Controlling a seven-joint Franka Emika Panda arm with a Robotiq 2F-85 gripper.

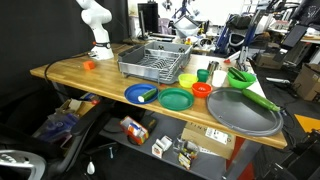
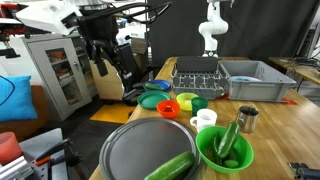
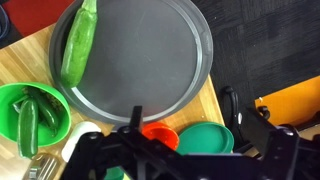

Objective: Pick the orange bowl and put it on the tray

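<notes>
The orange bowl sits upright on the wooden table between a green plate and the tray. In the wrist view the bowl lies just below the tray's rim, next to the green plate. The tray is empty except for a green cucumber lying across its rim. My gripper hangs high above the bowl and the table edge, open and empty. It shows as a dark shape in an exterior view.
A green bowl with green vegetables stands beside the tray. A white cup and metal cup are near. A blue plate, wire dish rack and tiny orange object lie farther off. The table edge runs close by.
</notes>
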